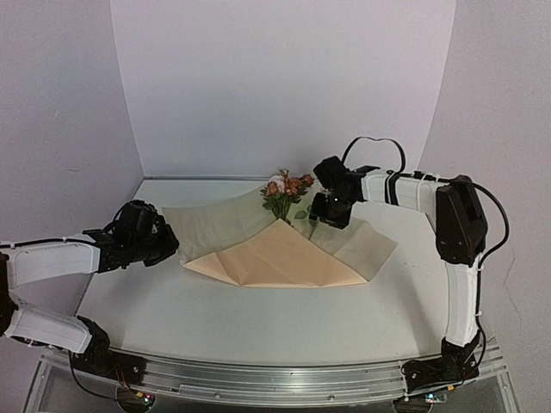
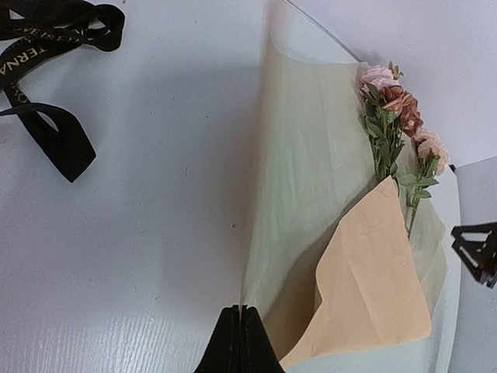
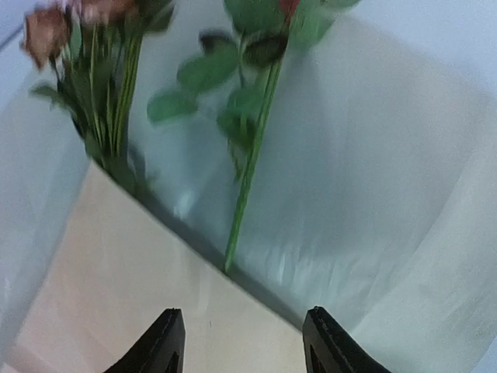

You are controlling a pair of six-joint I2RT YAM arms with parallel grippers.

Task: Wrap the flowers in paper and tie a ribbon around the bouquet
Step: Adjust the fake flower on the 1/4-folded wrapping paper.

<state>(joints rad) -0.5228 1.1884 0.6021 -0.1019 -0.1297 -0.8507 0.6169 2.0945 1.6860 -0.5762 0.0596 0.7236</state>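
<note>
At the left gripper (image 2: 240, 320): jaws pressed together, tips right on the near edge of the paper (image 2: 311, 179). No telling whether that edge is nipped between them. Just ahead and to the right, a tan flap folded over the pale sheet. Farther ahead on the right, the flowers (image 2: 400, 116), stems tucked under the flap's corner, blooms at the paper's far edge. Far ahead to the left, well apart from the paper, the ribbon (image 2: 54, 47), looped loosely on the bare table (image 2: 155, 233).

At the right gripper (image 3: 242, 318): fingers (image 3: 167, 346) spread, nothing between them, above the tan flap. Just ahead, beyond the flap's edge, a single leafy stem (image 3: 250, 179) flat on the pale sheet, cut end nearest the fingers and close against that edge. Ahead to the left, the bunch, blurred, stems disappearing under the flap.

From above: left gripper at the paper's left end, right gripper over its far right part, just beside the blooms. Between the two, the tan flap, pointing toward the flowers.
</note>
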